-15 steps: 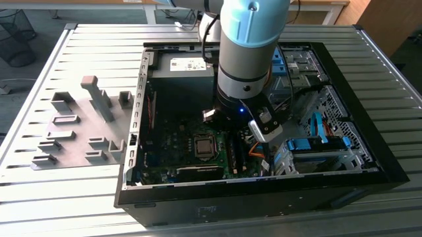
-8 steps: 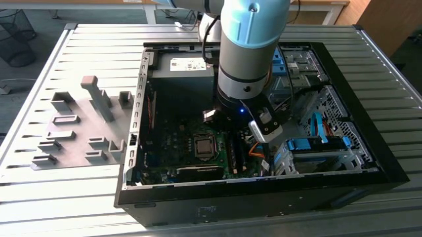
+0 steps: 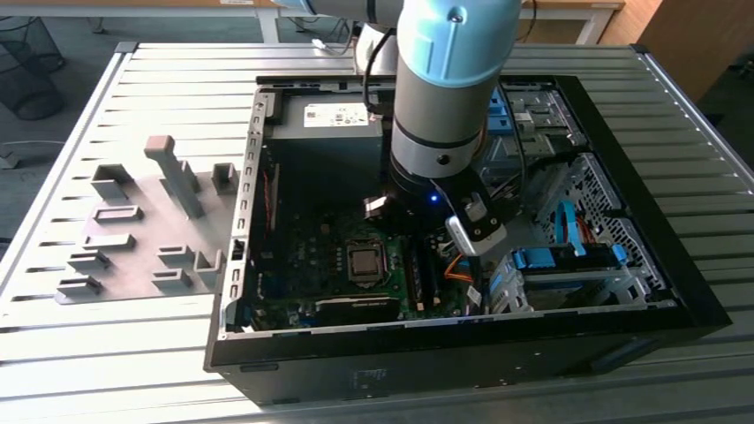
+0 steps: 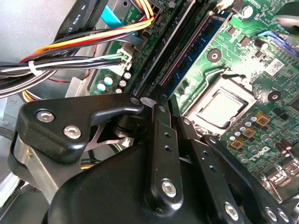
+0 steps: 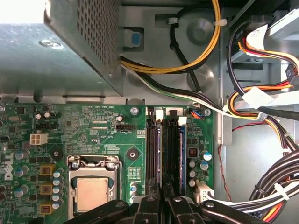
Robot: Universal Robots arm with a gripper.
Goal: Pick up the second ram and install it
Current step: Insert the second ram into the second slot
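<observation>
- gripper [image 5: 161, 203] sits closest to the lens in both wrist views [image 4: 169, 114]: its black fingers [image 5: 147, 207] are drawn together side by side, tips poised over the near end of the memory slots [image 5: 163, 149]. whether they touch the slots cannot be told.
- slatted metal table [image 3: 177, 71] carries everything in the exterior view.
- open black computer case [image 3: 471, 353] lies on its side on the table, toward the exterior view's right.
- robot arm [image 3: 448, 79], grey with a light blue cap, reaches down into the middle of the case.
- power supply [image 3: 330, 119] is a grey metal box at the far end of the case, its perforated side seen in the first wrist view [image 5: 56, 46].
- green motherboard [image 3: 318, 256] covers the case floor beside it.
- grey holder blocks [image 3: 177, 172] stand on the table at the exterior view's left, outside the case.
- cable bundle [image 5: 261, 102] of black, yellow, orange and red wires runs along the side of the board.
- cpu socket [image 5: 93, 186] sits with its metal frame just beside the memory slots.
- second ram [image 4: 196, 51] stands edge-on as a thin blue strip in the slot bank, on the side toward the socket [image 5: 182, 140], running toward the fingertips.
</observation>
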